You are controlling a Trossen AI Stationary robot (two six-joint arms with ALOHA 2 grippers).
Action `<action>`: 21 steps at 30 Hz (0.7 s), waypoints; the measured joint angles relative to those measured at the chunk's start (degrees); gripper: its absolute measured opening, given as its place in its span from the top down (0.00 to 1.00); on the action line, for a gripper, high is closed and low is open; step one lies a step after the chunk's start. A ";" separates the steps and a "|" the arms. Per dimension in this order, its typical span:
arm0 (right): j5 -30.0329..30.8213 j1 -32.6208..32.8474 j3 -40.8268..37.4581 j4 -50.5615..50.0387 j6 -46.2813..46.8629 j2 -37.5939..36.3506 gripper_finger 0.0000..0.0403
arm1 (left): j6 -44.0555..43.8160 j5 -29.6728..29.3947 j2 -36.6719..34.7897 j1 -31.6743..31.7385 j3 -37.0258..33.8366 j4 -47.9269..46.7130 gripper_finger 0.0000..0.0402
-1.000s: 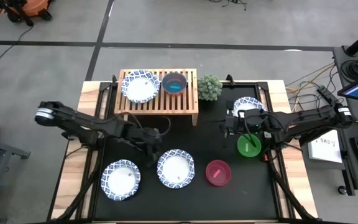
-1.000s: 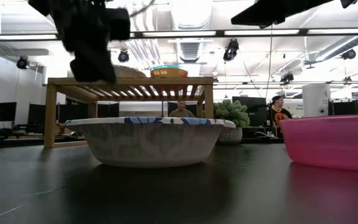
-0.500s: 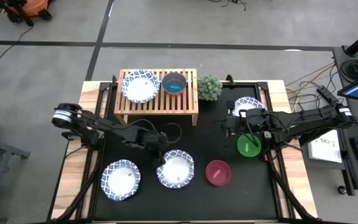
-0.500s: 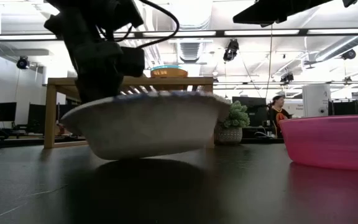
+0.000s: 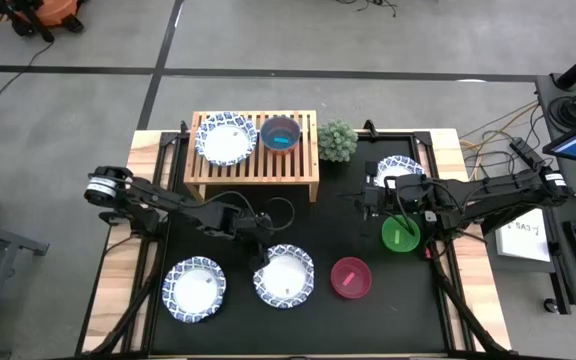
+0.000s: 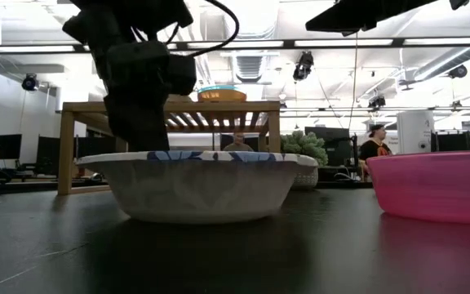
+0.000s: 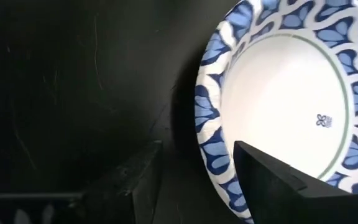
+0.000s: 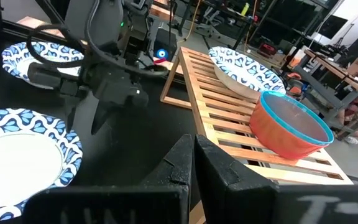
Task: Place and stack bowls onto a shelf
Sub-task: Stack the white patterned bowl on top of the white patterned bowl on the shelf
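A: Patterned bowl (image 5: 285, 277) sat flat on the surface, front centre, with the left gripper (image 5: 259, 261) at its rim: jaws spread, one finger (image 7: 272, 180) inside and one outside, nothing clamped.

B: Risk?

A: Thin rim. A shallow pinch could let the bowl tip or slip off on the lift, and the shelf (image 5: 254, 167) edge could catch it going up.

B: Shelf contents?

A: One patterned bowl (image 5: 225, 138) beside a red bowl with a blue one nested inside (image 5: 280, 133).

B: Right side?

A: Right gripper (image 5: 372, 199) waited near the green bowl (image 5: 401, 234), jaws pressed together, empty. Magenta bowl (image 5: 350, 277) looked empty.
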 joint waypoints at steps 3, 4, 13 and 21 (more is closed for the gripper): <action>0.00 0.00 0.00 0.02 0.05 0.00 0.98 | -1.56 0.02 1.23 -0.19 -0.04 0.50 0.56; 0.00 0.00 0.00 0.00 0.06 0.02 0.98 | -1.77 0.02 1.59 -0.31 -0.04 0.74 0.56; 0.02 -0.02 0.00 0.03 0.44 0.02 0.98 | -2.23 1.12 4.13 -1.08 -0.04 3.53 0.59; 0.02 -0.01 0.00 0.03 0.43 0.04 0.98 | -2.41 2.88 4.15 -1.41 -0.04 3.66 0.89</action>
